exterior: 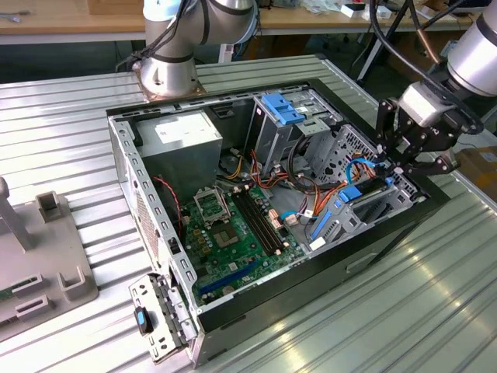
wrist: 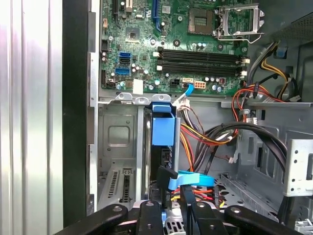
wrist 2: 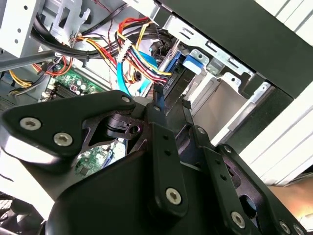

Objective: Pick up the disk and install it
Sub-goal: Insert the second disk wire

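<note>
In the exterior view, a grey fixture block [exterior: 39,249] sits at the exterior view's left on the ribbed metal table [exterior: 388,311]. Next comes the open computer case [exterior: 264,202], with a grey power supply [exterior: 182,136] and a green motherboard [exterior: 237,225] inside. At the case's corner toward the exterior view's right, the disk [exterior: 359,194] stands on edge in the drive cage, its blue rails visible. The gripper [exterior: 408,159] is directly above it, fingers pointing down at its upper edge. In the first wrist view, the disk [wrist: 163,147] sits in its slot just ahead of the fingers [wrist: 149,215], with a blue cable [wrist: 193,178] crossing between. The fingers do not grip the disk.
</note>
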Robot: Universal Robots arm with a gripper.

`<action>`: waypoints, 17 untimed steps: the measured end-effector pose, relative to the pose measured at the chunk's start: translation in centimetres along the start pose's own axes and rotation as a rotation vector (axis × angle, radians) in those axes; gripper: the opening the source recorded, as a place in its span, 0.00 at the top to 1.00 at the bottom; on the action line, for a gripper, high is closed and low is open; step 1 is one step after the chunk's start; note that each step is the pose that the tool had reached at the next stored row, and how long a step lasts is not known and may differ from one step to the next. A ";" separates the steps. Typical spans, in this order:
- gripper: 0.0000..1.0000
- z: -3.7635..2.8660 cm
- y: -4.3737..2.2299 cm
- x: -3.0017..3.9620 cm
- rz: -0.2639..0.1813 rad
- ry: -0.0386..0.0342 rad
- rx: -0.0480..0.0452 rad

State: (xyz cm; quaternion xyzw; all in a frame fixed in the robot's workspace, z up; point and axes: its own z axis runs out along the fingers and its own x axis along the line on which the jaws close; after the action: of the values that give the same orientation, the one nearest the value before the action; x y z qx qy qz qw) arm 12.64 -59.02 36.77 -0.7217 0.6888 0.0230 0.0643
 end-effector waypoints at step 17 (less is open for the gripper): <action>0.70 -2.46 1.07 0.01 -0.001 -0.0038 0.0105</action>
State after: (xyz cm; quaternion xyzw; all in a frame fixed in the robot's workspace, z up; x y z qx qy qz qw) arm 11.44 -59.38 39.14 -0.7217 0.6884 0.0207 0.0694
